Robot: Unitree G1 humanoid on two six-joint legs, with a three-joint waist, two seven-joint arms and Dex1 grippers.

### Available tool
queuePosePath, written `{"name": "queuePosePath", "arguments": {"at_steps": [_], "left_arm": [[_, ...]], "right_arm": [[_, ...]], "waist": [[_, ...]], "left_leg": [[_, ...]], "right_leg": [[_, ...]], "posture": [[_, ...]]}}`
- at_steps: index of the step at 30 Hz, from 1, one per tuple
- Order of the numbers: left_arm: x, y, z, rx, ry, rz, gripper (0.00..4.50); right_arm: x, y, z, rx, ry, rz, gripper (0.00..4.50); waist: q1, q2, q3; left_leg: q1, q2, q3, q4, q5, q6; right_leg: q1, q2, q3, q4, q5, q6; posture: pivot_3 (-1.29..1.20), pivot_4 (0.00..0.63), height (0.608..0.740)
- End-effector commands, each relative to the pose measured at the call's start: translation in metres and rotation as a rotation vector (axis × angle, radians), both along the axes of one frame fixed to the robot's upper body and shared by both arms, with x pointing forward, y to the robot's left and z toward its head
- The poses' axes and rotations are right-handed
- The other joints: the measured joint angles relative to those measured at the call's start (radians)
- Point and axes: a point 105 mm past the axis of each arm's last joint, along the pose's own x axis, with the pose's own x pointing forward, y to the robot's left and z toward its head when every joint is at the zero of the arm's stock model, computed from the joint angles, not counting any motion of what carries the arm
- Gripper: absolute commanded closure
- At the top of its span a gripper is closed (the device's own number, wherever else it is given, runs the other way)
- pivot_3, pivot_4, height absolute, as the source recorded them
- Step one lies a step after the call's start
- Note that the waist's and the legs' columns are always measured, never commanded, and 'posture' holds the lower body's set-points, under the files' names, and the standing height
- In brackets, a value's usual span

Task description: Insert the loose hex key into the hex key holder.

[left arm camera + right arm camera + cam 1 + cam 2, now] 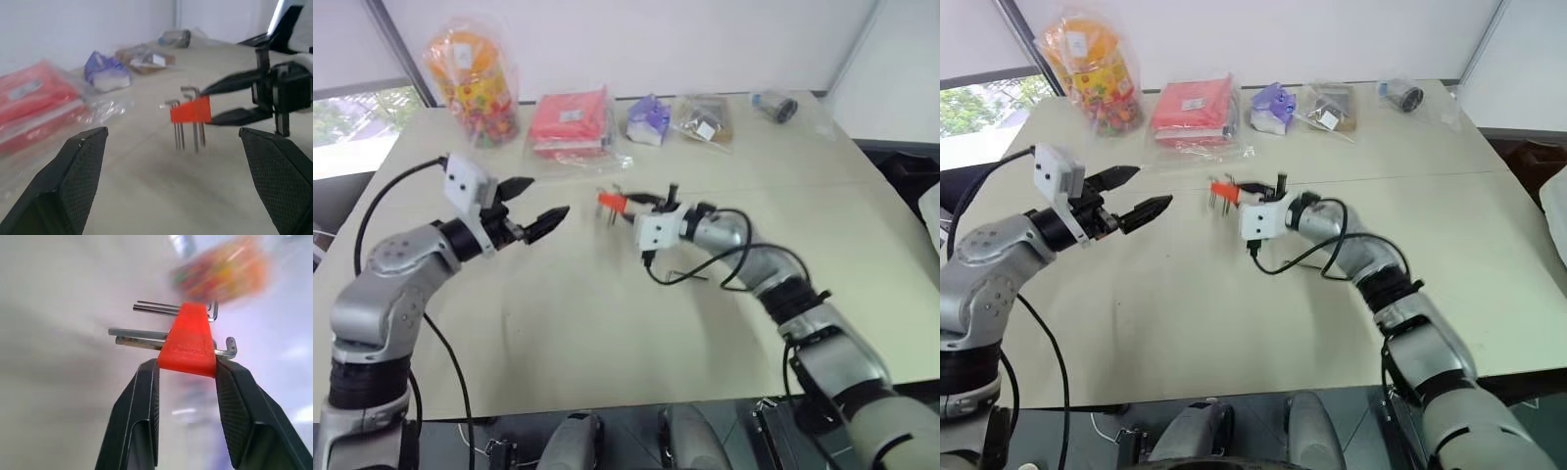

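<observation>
**Holder lifted, key not yet picked up**

The right gripper [186, 369] pinches the hex key holder [612, 202] above the table [607, 313], presenting its slots. The left gripper [534, 204], beside the holder, gapes empty. What looks like the loose hex key [687, 275] lies on the table below the holder.

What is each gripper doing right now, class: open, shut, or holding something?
Left gripper: jaws open, holding nothing.
Right gripper: jaws shut on the hex key holder, lifted off the table.
</observation>
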Motion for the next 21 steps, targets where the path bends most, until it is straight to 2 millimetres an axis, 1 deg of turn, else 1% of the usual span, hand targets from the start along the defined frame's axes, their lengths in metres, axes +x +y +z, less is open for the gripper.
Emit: {"name": "queuePosePath", "arguments": {"at_steps": [1,2,4,5,7,10,14,21], "left_arm": [[0.003,-0.007,0.019,-0.018,-0.044,-0.077,0.00],[0.005,-0.010,0.024,-0.024,-0.051,-0.102,0.00],[0.008,-0.016,0.033,-0.035,-0.062,-0.152,0.00],[0.009,-0.019,0.036,-0.038,-0.064,-0.178,0.00],[0.008,-0.026,0.042,-0.042,-0.068,-0.236,0.00],[0.005,-0.034,0.047,-0.052,-0.065,-0.305,0.00],[-0.001,-0.045,0.050,-0.064,-0.062,-0.385,0.00],[-0.003,-0.051,0.047,-0.058,-0.047,-0.414,0.00]], "right_arm": [[-0.022,0.008,0.051,0.015,-0.277,0.143,3.45],[-0.027,0.007,0.063,0.024,-0.332,0.169,3.45],[-0.036,0.007,0.079,0.024,-0.414,0.217,3.45],[-0.040,0.007,0.084,0.020,-0.443,0.242,3.45],[-0.042,0.007,0.088,0.006,-0.461,0.267,3.45],[-0.047,0.007,0.087,-0.015,-0.471,0.306,3.45],[-0.051,0.010,0.079,-0.056,-0.451,0.343,3.45],[-0.053,0.014,0.066,-0.086,-0.412,0.358,3.45]], "waist": [[0.001,0.000,0.000],[0.001,0.000,0.000],[0.001,0.000,0.000],[0.002,-0.001,0.000],[0.002,-0.001,0.001],[0.002,-0.001,0.001],[0.000,-0.001,0.001],[0.001,-0.001,0.001]], "left_leg": [[0.000,0.000,0.000,0.000,0.000,0.000],[0.000,0.000,0.000,-0.001,0.000,0.000],[0.000,0.000,0.000,-0.001,0.000,0.000],[0.000,0.000,0.000,0.000,0.000,0.000],[0.000,0.000,0.000,0.000,0.000,0.000],[0.000,0.000,0.000,0.000,0.000,0.000],[0.000,0.000,0.000,0.000,0.000,0.000],[0.000,0.000,0.000,0.001,0.000,0.000]], "right_leg": [[0.000,0.000,0.000,0.000,0.000,0.000],[0.000,0.000,0.000,0.000,0.000,0.000],[0.000,0.001,0.000,0.000,0.000,0.000],[0.000,0.001,0.000,0.000,0.000,0.000],[0.000,0.001,0.000,-0.001,0.000,0.000],[0.000,0.001,0.000,-0.001,0.000,0.000],[0.001,0.001,0.000,-0.001,0.000,0.000],[0.001,0.001,0.000,0.000,0.000,0.000]], "posture": [[0.00,0.150,0.740],[0.00,0.150,0.740],[0.00,0.150,0.740],[0.00,0.150,0.740],[0.00,0.150,0.740],[0.00,0.150,0.740],[0.00,0.150,0.740],[0.00,0.150,0.740]]}}
